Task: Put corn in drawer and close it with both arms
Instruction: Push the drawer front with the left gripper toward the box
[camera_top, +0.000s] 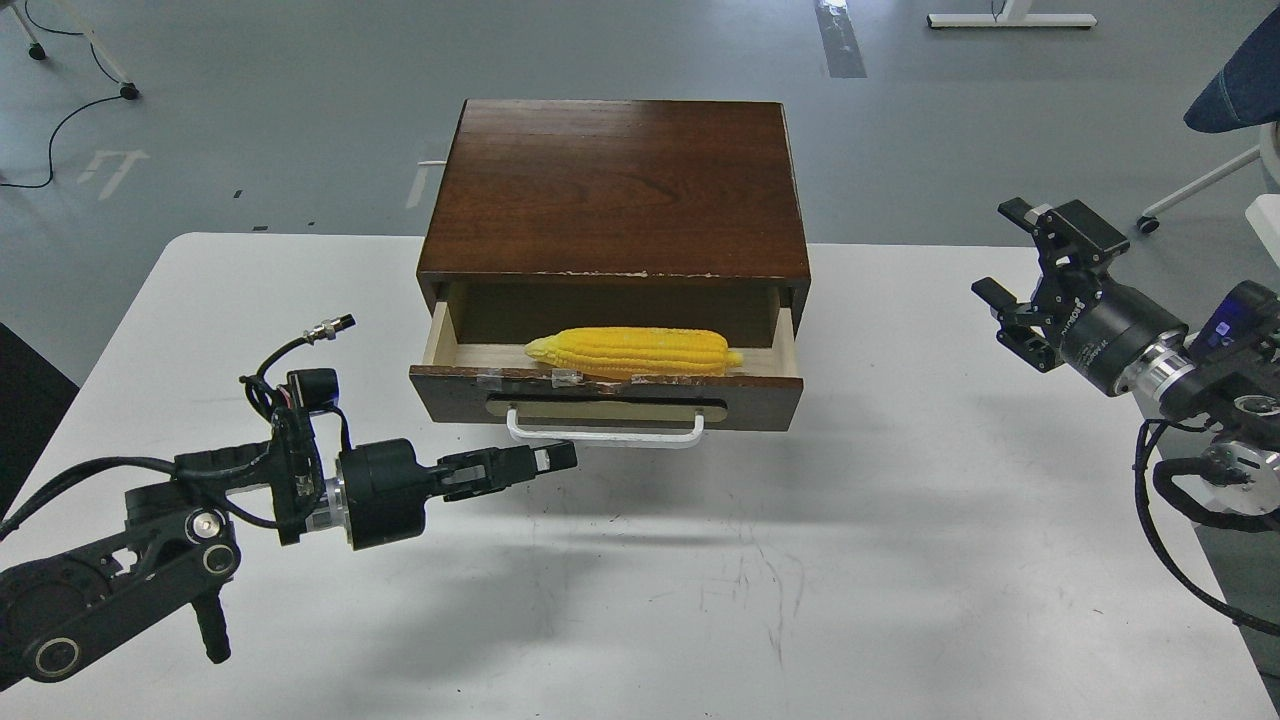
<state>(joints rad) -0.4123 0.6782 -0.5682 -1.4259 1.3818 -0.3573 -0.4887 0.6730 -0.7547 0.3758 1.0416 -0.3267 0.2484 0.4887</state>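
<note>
The yellow corn (633, 351) lies lengthwise inside the open drawer (606, 395) of the dark brown wooden box (615, 185). The drawer stands partly pulled out, its white bar handle (605, 432) facing me. My left gripper (560, 458) is shut and empty, its tip just below and left of the handle, close to the drawer front. My right gripper (1012, 265) is open and empty, held above the table's right side, well to the right of the box.
The box stands at the back middle of the white table (640, 560). Beyond the table is grey floor with cables at the far left and a chair (1235, 100) at the far right.
</note>
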